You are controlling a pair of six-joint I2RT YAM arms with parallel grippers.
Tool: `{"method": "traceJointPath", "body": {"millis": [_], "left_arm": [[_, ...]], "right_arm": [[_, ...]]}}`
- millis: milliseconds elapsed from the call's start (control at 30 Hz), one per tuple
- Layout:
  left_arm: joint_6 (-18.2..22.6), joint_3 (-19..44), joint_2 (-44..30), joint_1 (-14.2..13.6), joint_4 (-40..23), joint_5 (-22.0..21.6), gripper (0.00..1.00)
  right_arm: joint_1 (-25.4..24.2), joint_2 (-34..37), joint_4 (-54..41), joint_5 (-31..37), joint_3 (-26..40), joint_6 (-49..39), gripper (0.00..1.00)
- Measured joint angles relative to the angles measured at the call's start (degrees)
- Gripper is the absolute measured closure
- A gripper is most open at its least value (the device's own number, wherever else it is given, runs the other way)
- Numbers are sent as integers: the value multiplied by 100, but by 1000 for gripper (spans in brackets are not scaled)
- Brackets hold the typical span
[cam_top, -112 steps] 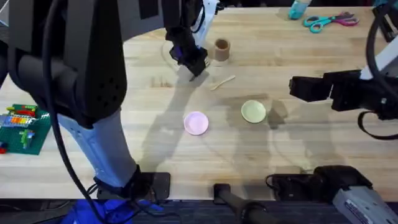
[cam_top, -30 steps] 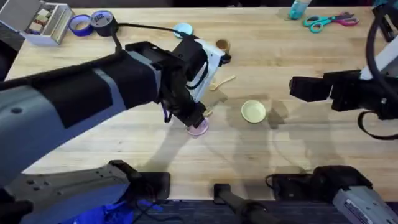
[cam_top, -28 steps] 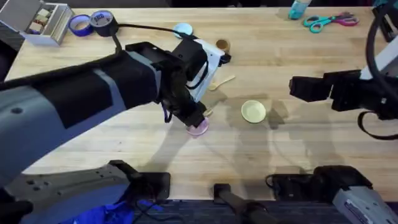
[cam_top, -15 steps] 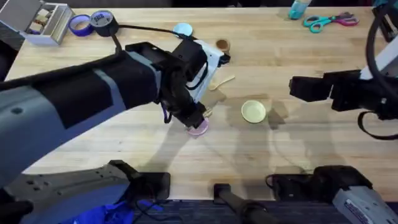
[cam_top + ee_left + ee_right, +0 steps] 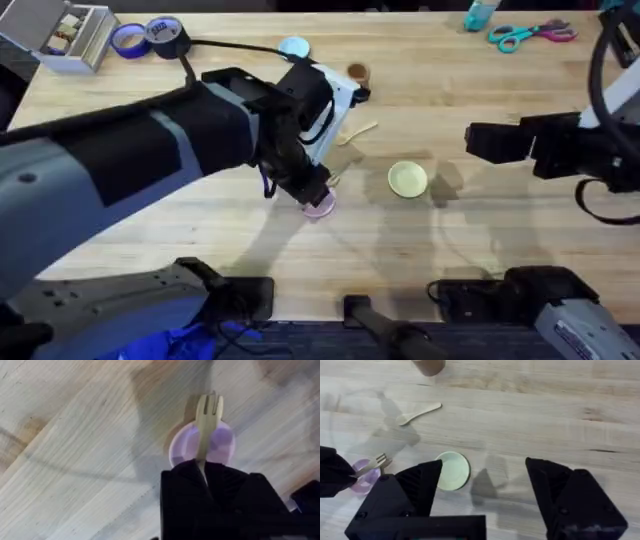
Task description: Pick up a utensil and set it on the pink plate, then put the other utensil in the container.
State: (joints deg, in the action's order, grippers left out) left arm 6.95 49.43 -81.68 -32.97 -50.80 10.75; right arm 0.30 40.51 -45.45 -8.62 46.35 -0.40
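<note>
My left gripper [image 5: 312,190] hangs low over the pink plate [image 5: 321,208], shut on the handle of the wooden fork [image 5: 207,420]. In the left wrist view the fork's tines stick out past the plate's [image 5: 182,445] far rim. I cannot tell whether the fork touches the plate. The wooden spoon [image 5: 358,132] lies on the table behind the plate, also seen as the spoon [image 5: 417,413] in the right wrist view. The brown container [image 5: 357,73] stands farther back. My right gripper [image 5: 485,477] is open and empty, hovering right of the green dish [image 5: 407,179].
A light blue disc [image 5: 294,46] lies near the back edge. Tape rolls [image 5: 146,36] and a small box [image 5: 68,35] sit at the back left. Scissors [image 5: 533,35] and a bottle [image 5: 480,14] are at the back right. The left arm spans the table's left half.
The left gripper came forward from near the container and now holds the fork over the pink plate. Over the last second nothing has visibly moved.
</note>
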Motion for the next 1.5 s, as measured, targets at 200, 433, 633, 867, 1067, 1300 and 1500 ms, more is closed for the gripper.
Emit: {"method": "traceJointPath", "body": {"millis": [200, 433, 633, 867, 1067, 1300, 1500], "left_arm": [[-10, 0, 1, 0, 0, -1, 909], [-12, 0, 1, 0, 1, -1, 873], [-12, 0, 1, 0, 1, -1, 864], [-12, 0, 0, 0, 1, -1, 835], [-16, 0, 0, 0, -1, 1, 808], [-8, 0, 1, 0, -1, 2, 468], [10, 0, 1, 0, 0, 3, 289]], "right_arm": [[0, 0, 0, 0, 0, 0, 5], [0, 0, 0, 0, 0, 0, 4], [0, 0, 0, 0, 0, 0, 4], [0, 0, 0, 0, 0, 0, 4], [0, -1, 0, 0, 0, 0, 5], [0, 0, 0, 0, 0, 0, 4], [0, 0, 0, 0, 0, 0, 4]]}}
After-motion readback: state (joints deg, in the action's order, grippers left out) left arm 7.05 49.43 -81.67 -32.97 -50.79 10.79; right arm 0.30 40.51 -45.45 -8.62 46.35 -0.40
